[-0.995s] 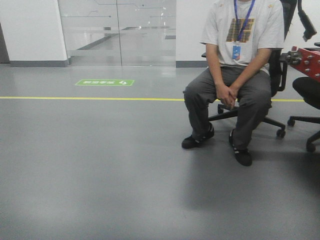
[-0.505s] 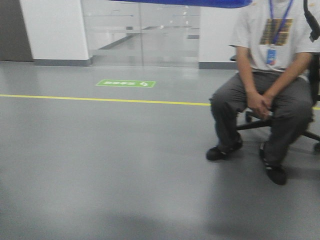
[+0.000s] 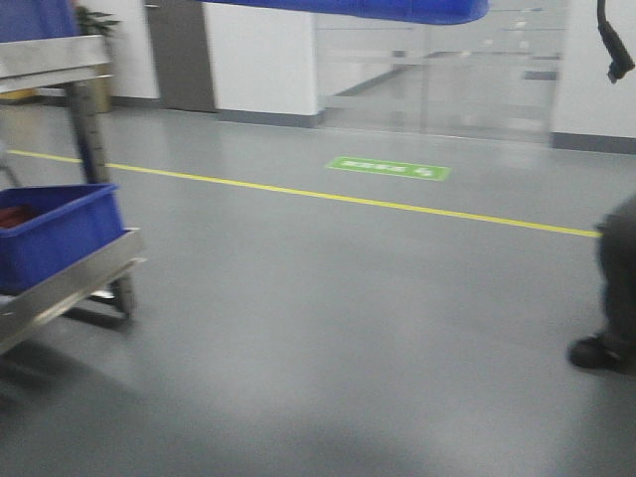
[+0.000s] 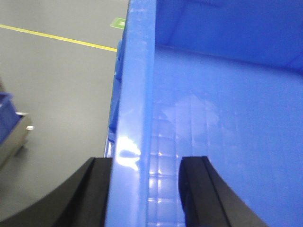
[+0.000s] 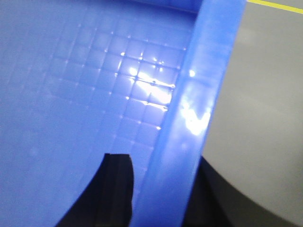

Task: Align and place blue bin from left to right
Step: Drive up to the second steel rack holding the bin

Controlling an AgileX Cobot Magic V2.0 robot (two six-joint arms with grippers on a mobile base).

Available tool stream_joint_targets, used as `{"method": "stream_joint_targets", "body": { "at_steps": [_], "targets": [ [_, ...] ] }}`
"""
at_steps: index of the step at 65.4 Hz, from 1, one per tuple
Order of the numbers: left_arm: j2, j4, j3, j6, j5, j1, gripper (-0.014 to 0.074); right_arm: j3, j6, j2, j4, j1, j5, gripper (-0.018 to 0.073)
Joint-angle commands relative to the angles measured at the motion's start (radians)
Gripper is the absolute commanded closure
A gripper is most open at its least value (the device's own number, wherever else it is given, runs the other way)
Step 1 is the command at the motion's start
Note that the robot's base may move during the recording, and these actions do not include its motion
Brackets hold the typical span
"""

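I hold the blue bin off the floor between both grippers. In the front view only its lower edge (image 3: 348,8) shows, along the top of the picture. In the left wrist view my left gripper (image 4: 147,165) is shut on the blue bin (image 4: 227,109), one black finger (image 4: 97,189) outside its left wall and the other inside. In the right wrist view my right gripper (image 5: 161,163) is shut on the right wall of the blue bin (image 5: 71,71), with one finger (image 5: 116,189) inside over the gridded floor.
A metal cart (image 3: 70,288) stands at the left with another blue crate (image 3: 55,234) on its lower shelf and one more (image 3: 35,18) on top. A person's shoe (image 3: 596,350) shows at the right edge. A yellow line (image 3: 348,199) crosses the grey floor.
The view has swung to the left: the seated person slid out to the right edge and the cart came into view at the left. The bin's edge now shows along the top.
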Motion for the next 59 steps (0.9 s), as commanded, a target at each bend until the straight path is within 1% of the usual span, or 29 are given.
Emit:
{"method": "stream_joint_targets", "body": {
  "at_steps": [1, 10, 59],
  "targets": [
    [-0.037, -0.062, -0.022, 0.022, -0.148, -0.020, 0.0708, -0.013, 0.017, -0.008, 0.004, -0.001, -0.089, 0.0629],
    [-0.037, -0.062, -0.022, 0.022, -0.168, -0.020, 0.0708, -0.013, 0.017, -0.008, 0.004, -0.001, -0.089, 0.0629],
    [-0.037, -0.060, -0.022, 0.022, -0.168, -0.020, 0.0708, -0.013, 0.017, -0.008, 0.004, -0.001, -0.089, 0.0629]
  ]
}}
